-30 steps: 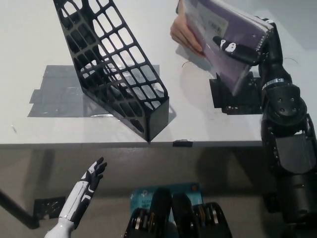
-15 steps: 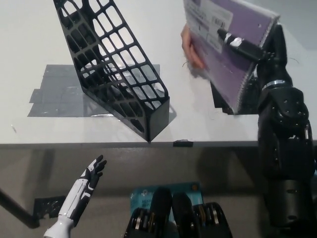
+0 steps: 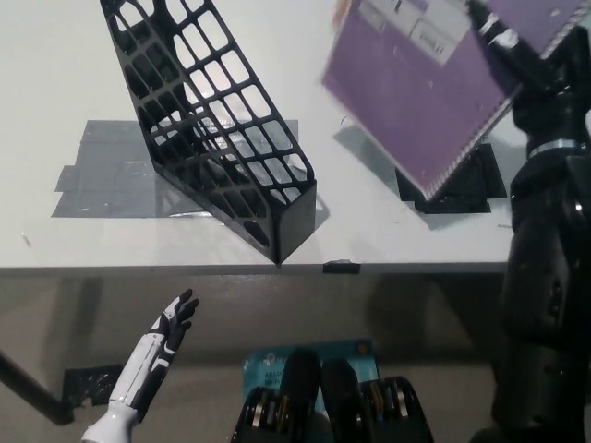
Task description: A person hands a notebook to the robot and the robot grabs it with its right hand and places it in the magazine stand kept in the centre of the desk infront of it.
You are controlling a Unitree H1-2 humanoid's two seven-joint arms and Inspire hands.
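- My right robot hand point(image 3: 517, 51) is closed on the notebook point(image 3: 427, 88), with black fingers point(image 3: 494, 32) lying across its cover near the far right edge of the view.
- The notebook is purple with a spiral wire binding along its right edge, and pale printed labels sit on the cover near its far end.
- It is held up in the air at the far right, tilted, with its lower corner pointing down toward the surface point(image 3: 55, 92); it touches nothing but my hand.
- A grey shadow of the notebook falls on the white surface just beneath its left side.
- Under the notebook's near corner a flat black piece point(image 3: 462, 189) lies on the surface.
- The magazine stand point(image 3: 208, 120) is black open mesh, sloping from tall at the far end to low at the near end, standing left of the notebook and well apart from it.
- The stand rests on a patch of grey tape point(image 3: 102, 175) near the surface's near edge.
- My white left robot hand point(image 3: 171, 328) rests low at the near left, below the surface edge, fingers spread and holding nothing.
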